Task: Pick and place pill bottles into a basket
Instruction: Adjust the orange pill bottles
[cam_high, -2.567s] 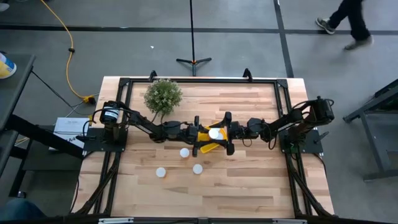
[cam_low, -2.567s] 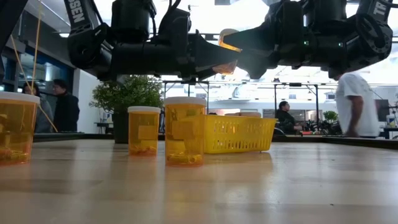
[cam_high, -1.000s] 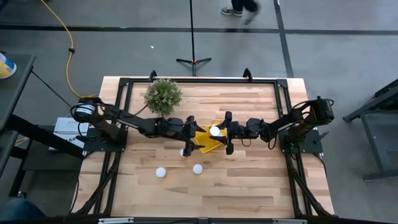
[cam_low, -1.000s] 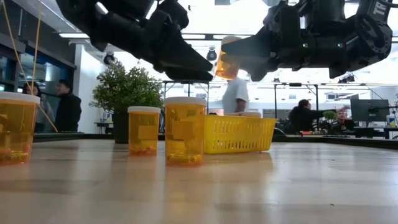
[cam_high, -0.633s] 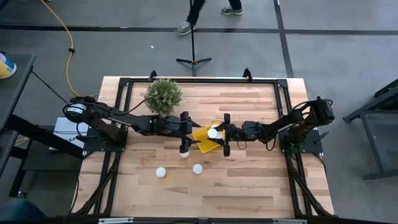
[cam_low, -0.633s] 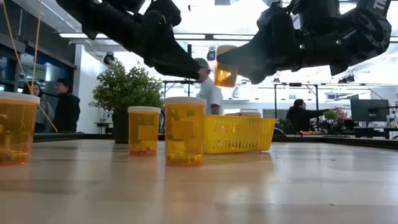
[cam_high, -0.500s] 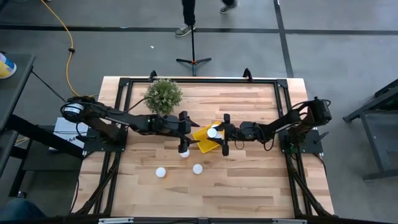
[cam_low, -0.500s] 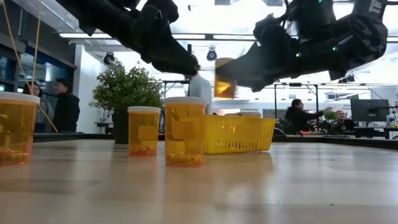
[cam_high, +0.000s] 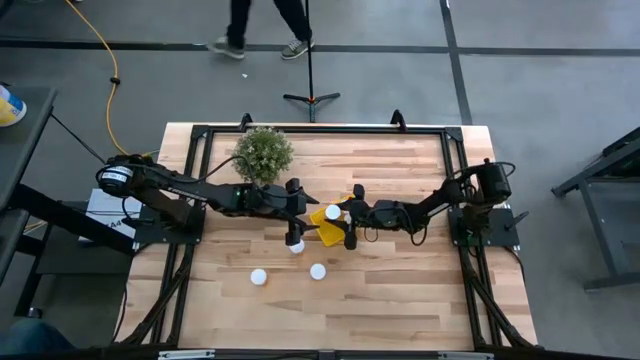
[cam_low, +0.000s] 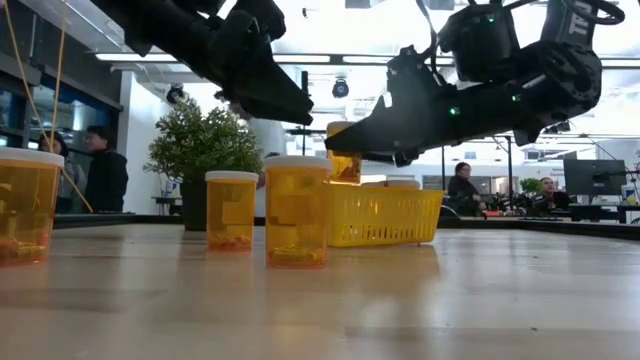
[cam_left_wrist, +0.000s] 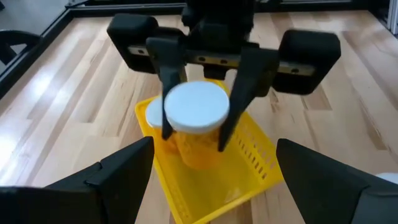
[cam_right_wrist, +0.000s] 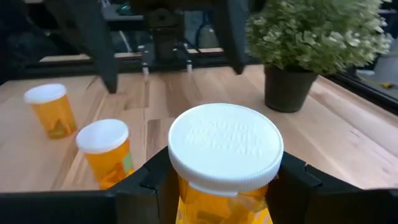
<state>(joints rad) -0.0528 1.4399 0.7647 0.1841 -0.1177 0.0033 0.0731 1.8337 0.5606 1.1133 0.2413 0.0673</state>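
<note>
Gripping 1 pill bottle (cam_left_wrist: 196, 121) over the basket (cam_left_wrist: 249, 163), right hand (cam_high: 348, 222) hides the basket's contents.

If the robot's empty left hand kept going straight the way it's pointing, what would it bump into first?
Probably the pill bottle held by the right hand just above the yellow basket. They sit directly ahead between the left hand's open fingers, though depth is hard to judge.

Left gripper (cam_high: 290, 213) spread wide, centre frame; right gripper (cam_high: 350, 214) clamped beside it, seemingly angled downward.
</note>
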